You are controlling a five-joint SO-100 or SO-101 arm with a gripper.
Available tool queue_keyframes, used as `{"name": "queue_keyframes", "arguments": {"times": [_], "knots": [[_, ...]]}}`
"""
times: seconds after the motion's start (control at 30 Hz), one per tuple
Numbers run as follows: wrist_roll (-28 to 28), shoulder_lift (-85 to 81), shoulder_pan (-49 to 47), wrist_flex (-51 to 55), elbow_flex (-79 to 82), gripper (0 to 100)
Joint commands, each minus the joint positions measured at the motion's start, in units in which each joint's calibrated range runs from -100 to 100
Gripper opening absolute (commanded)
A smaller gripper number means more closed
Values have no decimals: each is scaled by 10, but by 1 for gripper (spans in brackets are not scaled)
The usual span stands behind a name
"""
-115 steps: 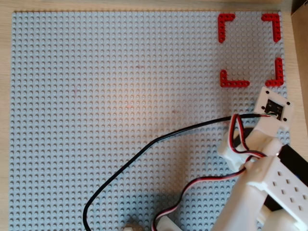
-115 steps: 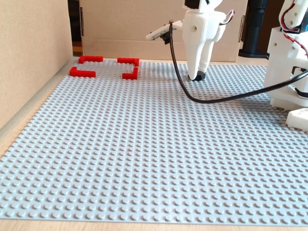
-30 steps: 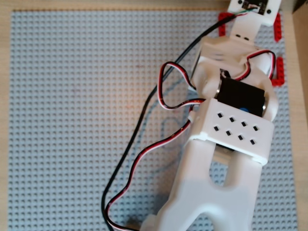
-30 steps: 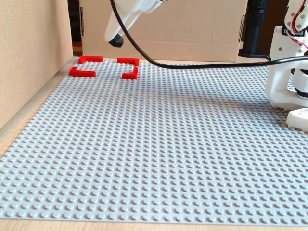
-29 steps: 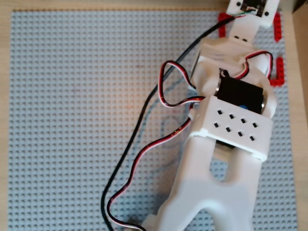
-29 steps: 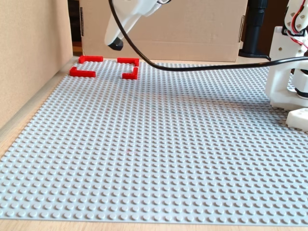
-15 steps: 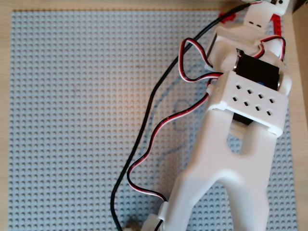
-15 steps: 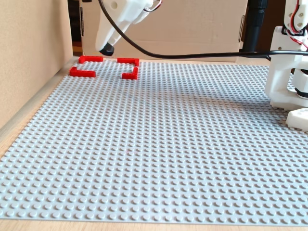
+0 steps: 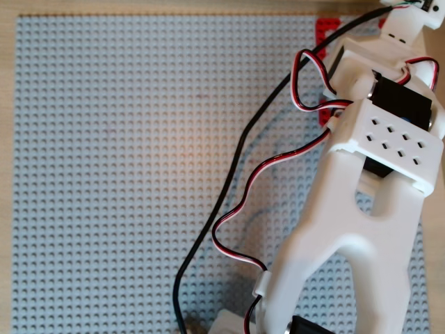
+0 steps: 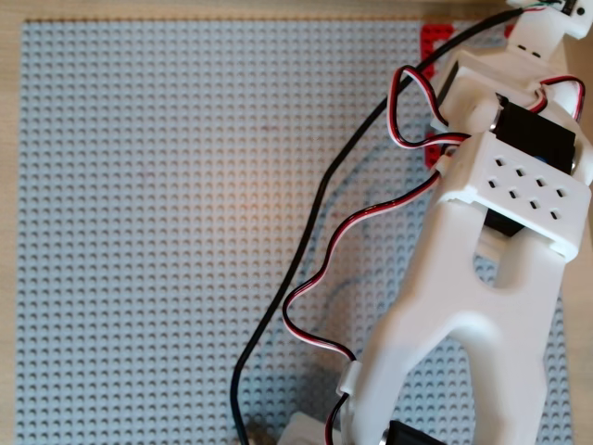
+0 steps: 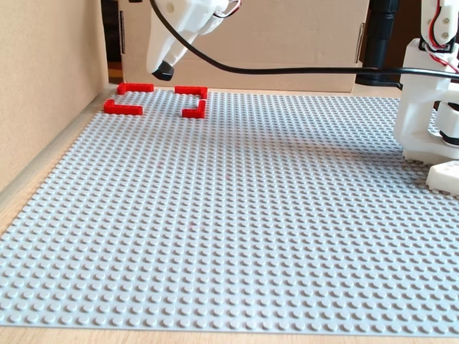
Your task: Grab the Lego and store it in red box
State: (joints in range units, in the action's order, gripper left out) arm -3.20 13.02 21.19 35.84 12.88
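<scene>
One gripper (image 11: 164, 71), jaws clamped on the black Lego (image 11: 164, 72), hangs above the red box (image 11: 193, 91); releasing early could bounce it outside.

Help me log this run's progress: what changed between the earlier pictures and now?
In the fixed view, the claw carried the black Lego up off the baseplate and leftward, ending over the red box. The black cable followed. The red box and baseplate stayed put.
</scene>
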Motion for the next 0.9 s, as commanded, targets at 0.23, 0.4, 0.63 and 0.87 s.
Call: {"name": "queue_keyframes", "arguments": {"times": [0.23, 0.4, 0.63, 0.87], "knots": [[0, 29, 27, 0, -49, 18], [1, 20, 29, 41, -78, 18], [5, -84, 15, 156, -113, 5], [7, -229, -18, 293, -102, 3]]}}
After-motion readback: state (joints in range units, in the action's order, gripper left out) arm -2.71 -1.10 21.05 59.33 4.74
